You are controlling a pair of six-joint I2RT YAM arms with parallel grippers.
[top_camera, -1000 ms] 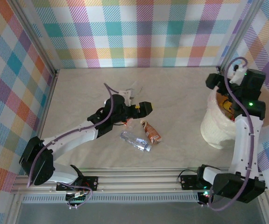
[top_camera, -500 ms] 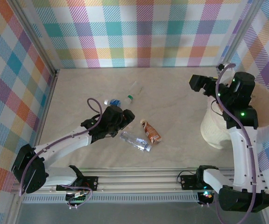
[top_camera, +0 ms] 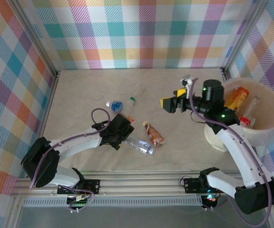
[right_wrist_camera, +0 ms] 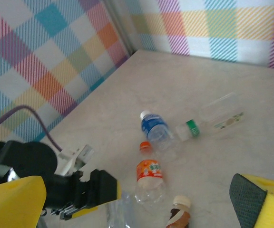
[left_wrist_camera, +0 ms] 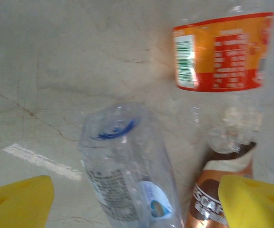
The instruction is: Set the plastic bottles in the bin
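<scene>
Bottles lay in a loose cluster near the middle of the pale table (top_camera: 80, 90), five of them outside the bin (top_camera: 217, 133). A blue-labelled bottle (top_camera: 115, 104) with a white cap and a green-capped bottle (top_camera: 136, 91), clear and flattened, lay farthest from the arms. Nearer were an orange-labelled bottle (right_wrist_camera: 149, 172) with an orange cap, a brown bottle (top_camera: 153, 134) with a pale cap, and a clear bottle (top_camera: 140, 144), crumpled, with a small blue-and-white label. The left gripper (left_wrist_camera: 137, 199) was low over the table, its yellow fingers (left_wrist_camera: 18, 202) spread wide on either side of the clear bottle with a gap on each side, so it held nothing. In the left wrist view a blue ring showed near one end of that bottle, and the orange-labelled and brown bottles lay just beyond it. The bin, a wide round translucent white tub, stood at the table's right edge. Inside it lay more bottles, among them an orange bottle (top_camera: 236, 97) and a red-labelled bottle (top_camera: 245, 122). The right gripper (top_camera: 171, 103) hung above the table just left of the bin, fingers fully apart and empty, facing the cluster.
</scene>
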